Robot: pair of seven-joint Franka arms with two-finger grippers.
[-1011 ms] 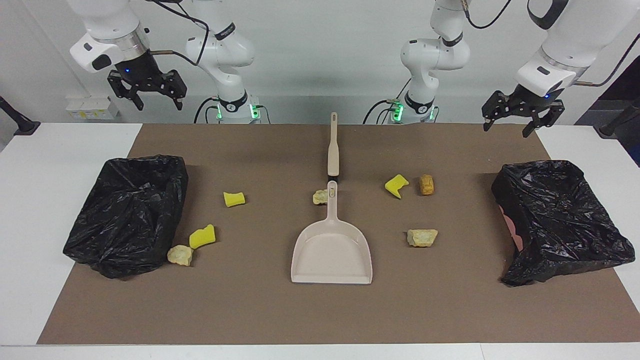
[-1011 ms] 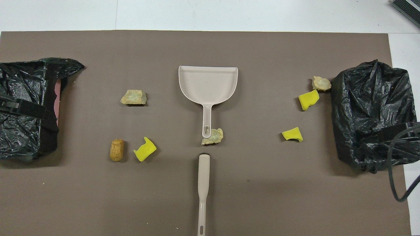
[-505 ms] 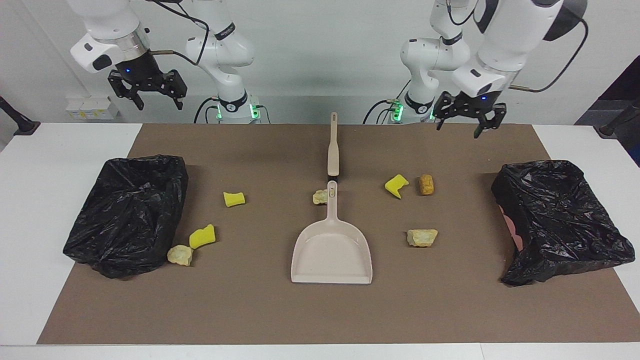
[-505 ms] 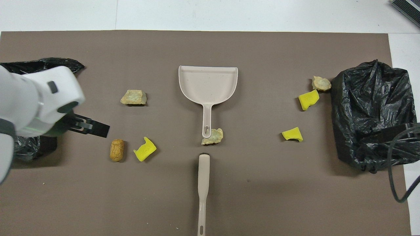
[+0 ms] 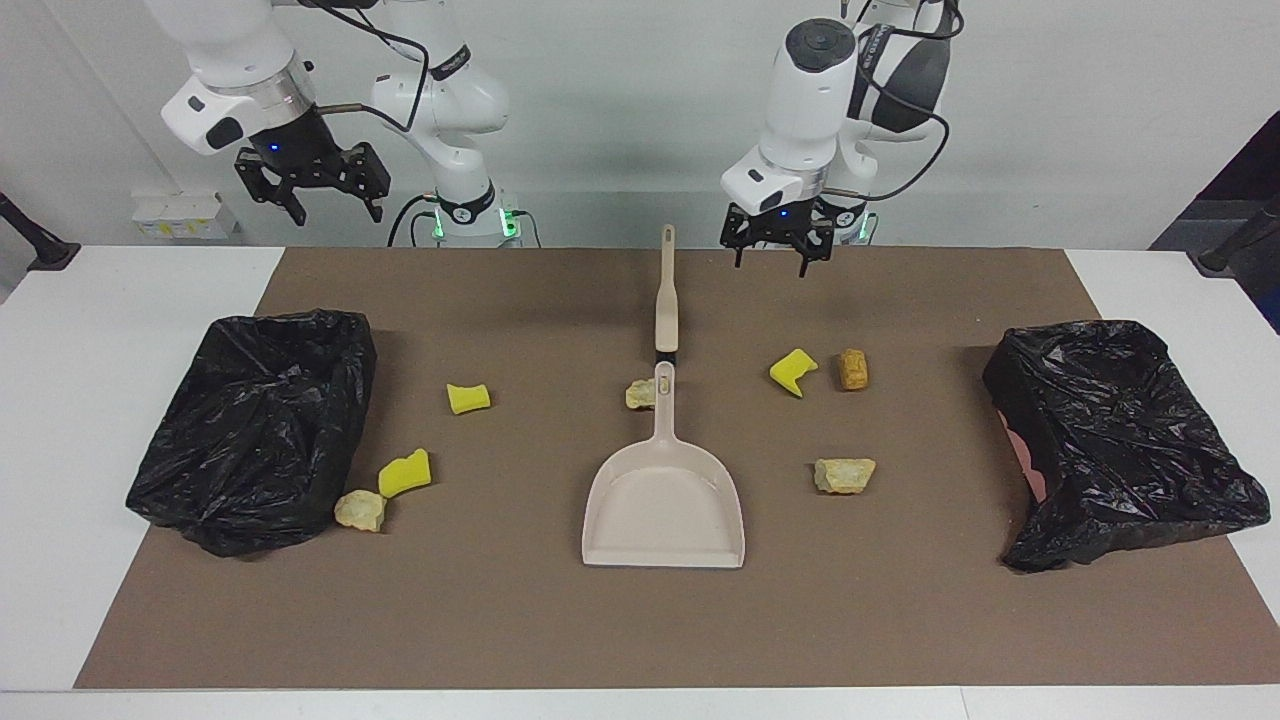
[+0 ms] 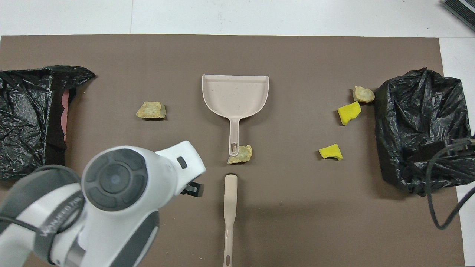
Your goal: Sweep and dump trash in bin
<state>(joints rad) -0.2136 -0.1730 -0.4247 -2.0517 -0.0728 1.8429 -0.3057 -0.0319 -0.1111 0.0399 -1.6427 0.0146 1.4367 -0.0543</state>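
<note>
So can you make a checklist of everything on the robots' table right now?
Surface: brown mat on a white table.
Job's things: seven scraps on the mat; dustpan mid-mat, brush nearer the robots; two black-bagged bins, one at each end.
Clutter: nothing seen.
Grippers: left gripper open, over the mat beside the brush; right gripper open, raised near its end, starting to move.
Cables: black cable by the right arm's bin.
Surroundings: white wall.

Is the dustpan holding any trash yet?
Empty: the dustpan shows a bare tray in both views; the nearest scrap lies beside its handle.
</note>
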